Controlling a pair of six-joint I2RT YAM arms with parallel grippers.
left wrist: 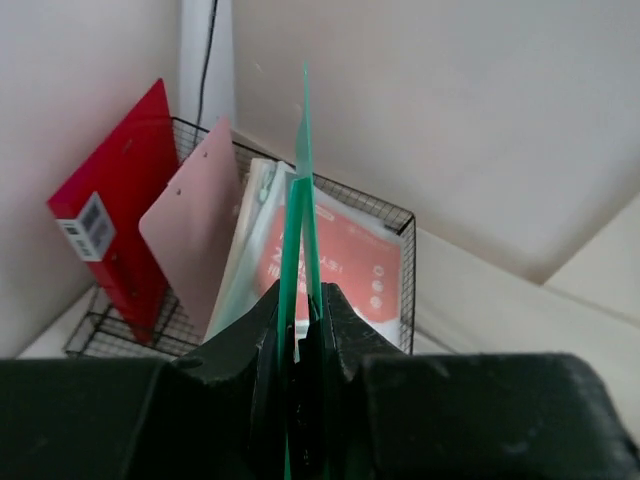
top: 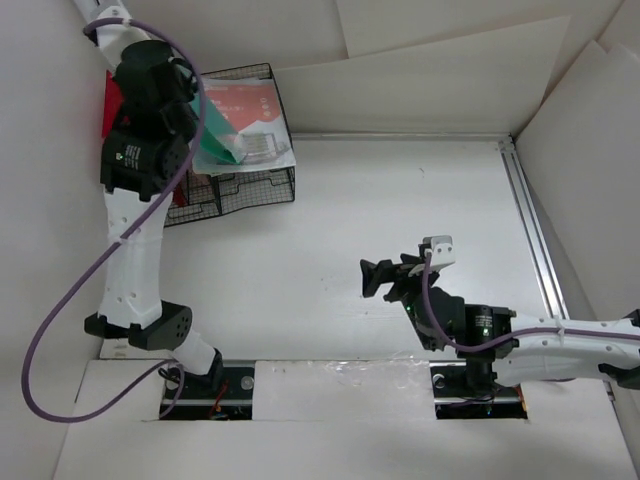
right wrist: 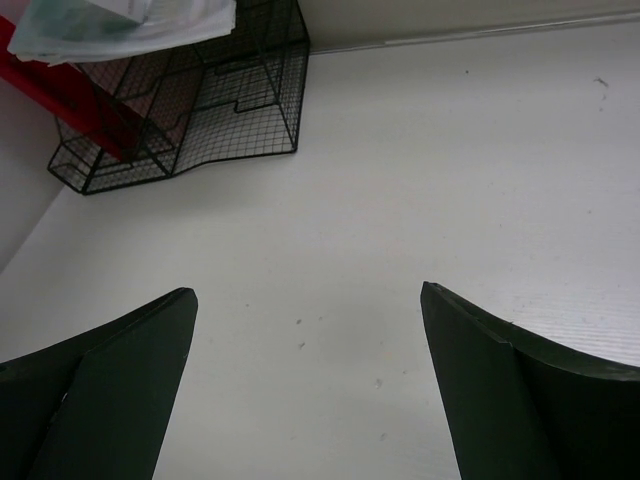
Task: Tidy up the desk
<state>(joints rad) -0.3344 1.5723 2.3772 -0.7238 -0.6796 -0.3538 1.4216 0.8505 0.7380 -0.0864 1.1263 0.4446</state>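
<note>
The white desk (top: pixel 400 200) has a black wire basket (top: pixel 250 185) in its back left corner. My left gripper (left wrist: pixel 300 302) hangs over the basket, shut on the edge of a thin green folder (left wrist: pixel 303 180), which stands upright on its edge. From above, the green folder (top: pixel 222 128) slants into the basket over the other papers. My right gripper (top: pixel 378 278) hovers well above the bare desk (right wrist: pixel 400 180) near the front middle. It is open (right wrist: pixel 308 292) with nothing between its fingers.
The wire basket (left wrist: pixel 405 250) holds a red binder (left wrist: pixel 120 200), a pink clipboard (left wrist: pixel 200 220) and an orange-red booklet in a clear sleeve (left wrist: pixel 350 265). A metal rail (top: pixel 530 220) runs along the desk's right edge. White boards wall in the desk.
</note>
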